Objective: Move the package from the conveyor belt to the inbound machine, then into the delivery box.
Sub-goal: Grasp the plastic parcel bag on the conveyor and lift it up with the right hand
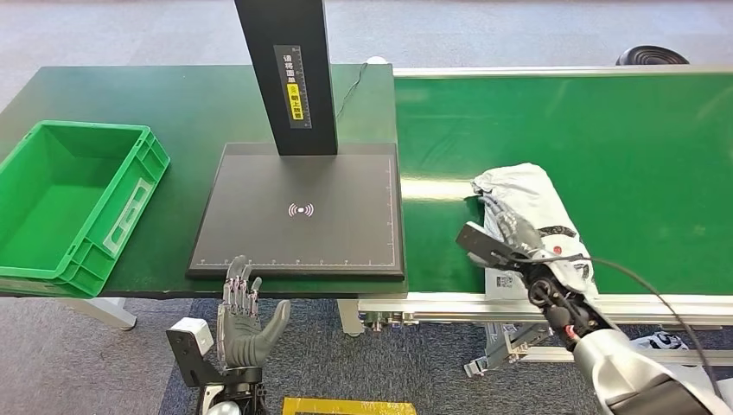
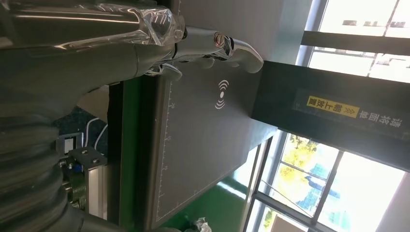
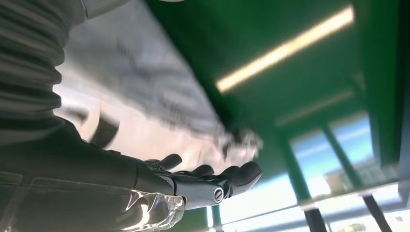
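The package (image 1: 536,203), a crumpled grey-white plastic bag with a label, lies on the green conveyor belt (image 1: 605,138) near its front edge. My right hand (image 1: 512,229) lies flat along the package's left side, fingers stretched out and not closed around it. In the right wrist view the right hand (image 3: 203,180) runs alongside the blurred package (image 3: 145,96). My left hand (image 1: 246,316) is open, fingers spread upward, just before the table's front edge, below the inbound machine's black pad (image 1: 298,207). The green delivery box (image 1: 73,203) stands empty at the left.
The machine's black post (image 1: 290,73) rises from the back of the pad. In the left wrist view my left hand's fingers (image 2: 208,46) hover by the pad (image 2: 203,140) and post (image 2: 329,116). A silver frame rail (image 1: 519,304) runs below the belt.
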You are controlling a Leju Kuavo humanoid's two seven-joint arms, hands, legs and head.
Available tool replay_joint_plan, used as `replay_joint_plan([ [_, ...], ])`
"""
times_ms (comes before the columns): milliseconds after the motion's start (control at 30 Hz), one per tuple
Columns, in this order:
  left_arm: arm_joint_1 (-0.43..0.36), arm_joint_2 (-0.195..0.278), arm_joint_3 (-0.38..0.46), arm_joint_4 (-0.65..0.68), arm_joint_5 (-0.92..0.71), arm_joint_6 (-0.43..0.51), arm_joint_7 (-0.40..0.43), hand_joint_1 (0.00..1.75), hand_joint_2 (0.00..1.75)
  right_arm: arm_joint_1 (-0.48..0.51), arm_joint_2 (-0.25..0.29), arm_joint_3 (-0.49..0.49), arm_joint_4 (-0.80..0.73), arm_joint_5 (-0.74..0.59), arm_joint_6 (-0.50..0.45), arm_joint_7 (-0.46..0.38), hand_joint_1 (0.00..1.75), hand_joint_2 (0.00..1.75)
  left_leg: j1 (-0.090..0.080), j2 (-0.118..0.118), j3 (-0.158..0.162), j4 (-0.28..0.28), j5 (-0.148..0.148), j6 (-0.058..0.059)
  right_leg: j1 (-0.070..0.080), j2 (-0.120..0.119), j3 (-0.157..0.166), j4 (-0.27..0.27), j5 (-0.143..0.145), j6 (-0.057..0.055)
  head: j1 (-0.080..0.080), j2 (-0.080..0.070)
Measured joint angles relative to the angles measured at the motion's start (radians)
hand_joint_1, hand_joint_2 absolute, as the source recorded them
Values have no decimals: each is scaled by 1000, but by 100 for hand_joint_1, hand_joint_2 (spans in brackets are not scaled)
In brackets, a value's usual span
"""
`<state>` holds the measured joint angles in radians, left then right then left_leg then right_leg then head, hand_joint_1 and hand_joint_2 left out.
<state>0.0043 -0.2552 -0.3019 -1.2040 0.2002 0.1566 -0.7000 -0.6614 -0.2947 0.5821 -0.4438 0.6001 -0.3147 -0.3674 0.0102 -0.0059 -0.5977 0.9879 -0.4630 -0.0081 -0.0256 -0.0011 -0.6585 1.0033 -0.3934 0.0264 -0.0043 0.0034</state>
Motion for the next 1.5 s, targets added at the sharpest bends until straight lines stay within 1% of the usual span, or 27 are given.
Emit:
replay_joint_plan([
  [100, 4, -1, 0, -3, 4, 2, 0, 0, 175, 22, 20, -17, 23, 1, -1, -1, 0, 175, 0, -2, -1, 0, 0, 0, 0, -2, 0, 0, 0, 0, 0, 0],
  [400, 5, -1, 0, -3, 11, 0, 0, 0, 175, 55, 37, -42, 42, 9, 12, -14, 0, 175, -1, -1, -1, 0, 0, 0, -1, -2, 0, 0, 0, 0, 0, 0],
  [867, 6, 2, 0, -3, 12, -1, 0, 0, 175, 59, 38, -77, 45, 58, 21, -3, 0, 175, -1, -1, -1, 0, 0, 0, -1, -2, 0, 0, 0, 1, 0, 0],
  [1133, 9, 4, -1, -4, 13, -13, 0, 0, 175, 47, 7, -97, 44, 83, 23, 2, 0, 175, -1, -2, -1, 0, 0, 0, -1, -2, 0, 0, 0, 1, 0, 0],
  [1267, 8, 5, -3, -3, 13, -30, 0, 0, 175, 51, -37, -119, 33, 107, 18, 19, 0, 175, -1, -2, -1, 0, 0, 1, -1, -2, 0, 0, 0, 1, 1, 0],
  [1367, 3, 5, -5, -3, 13, -37, 0, 0, 175, 55, -70, -139, 23, 111, 30, 18, 0, 175, -1, -2, -1, 0, 0, 1, -1, -2, 0, 0, 0, 1, 0, 0],
  [1500, -5, 5, -6, -2, 13, -41, 0, 0, 175, 58, -92, -159, 15, 110, 44, 10, 0, 175, -1, -2, -1, 0, 0, 1, -1, -2, 0, 0, 0, 1, 0, 0],
])
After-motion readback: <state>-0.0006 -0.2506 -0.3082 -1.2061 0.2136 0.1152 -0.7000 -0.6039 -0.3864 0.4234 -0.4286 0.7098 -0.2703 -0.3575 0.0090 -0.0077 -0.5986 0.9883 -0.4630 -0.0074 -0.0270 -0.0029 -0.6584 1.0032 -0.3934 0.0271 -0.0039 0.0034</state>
